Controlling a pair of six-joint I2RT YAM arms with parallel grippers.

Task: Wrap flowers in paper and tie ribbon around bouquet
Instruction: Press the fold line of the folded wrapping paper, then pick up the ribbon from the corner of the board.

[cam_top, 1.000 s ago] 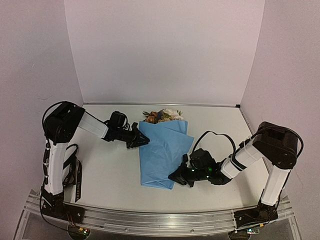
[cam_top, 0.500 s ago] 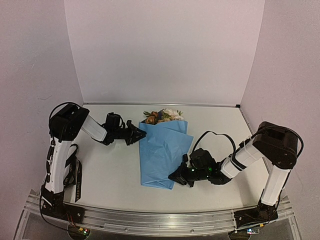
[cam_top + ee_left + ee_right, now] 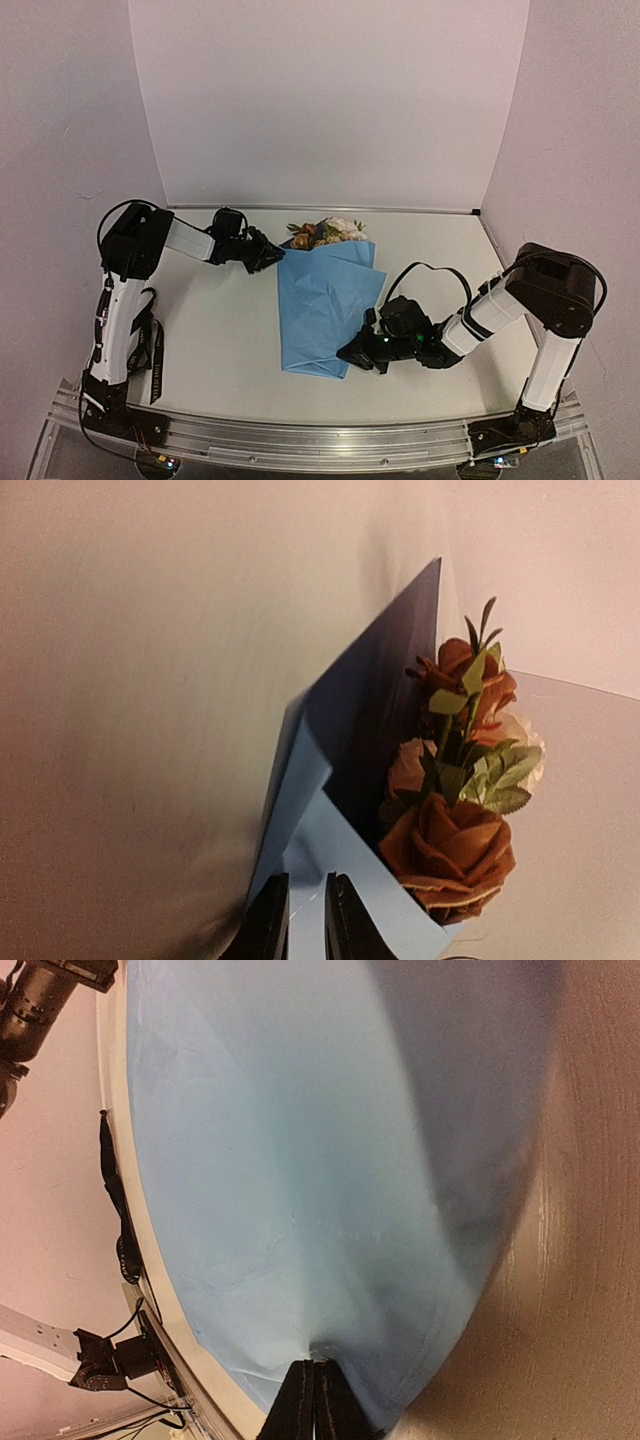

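The light blue paper (image 3: 325, 300) lies folded over the flowers (image 3: 325, 232) as a loose cone, with cream and orange blooms showing at its far end. My left gripper (image 3: 272, 258) sits at the paper's far left corner, its fingers a narrow gap apart with nothing pinched. In the left wrist view the gripper (image 3: 307, 880) faces the paper's navy inner face (image 3: 370, 700) and the orange blooms (image 3: 445, 845). My right gripper (image 3: 350, 355) is shut on the paper's near right corner. The sheet (image 3: 300, 1160) puckers at its tips (image 3: 314, 1365). The black ribbon (image 3: 154, 350) lies by the left arm's base.
White walls (image 3: 320, 100) close in the table at the back and both sides. A metal rail (image 3: 300, 440) runs along the near edge. The right arm's black cable (image 3: 435, 270) loops above its wrist.
My left gripper drew back from the paper's left edge and moved toward the far corner by the blooms. The paper and the right gripper stayed put.
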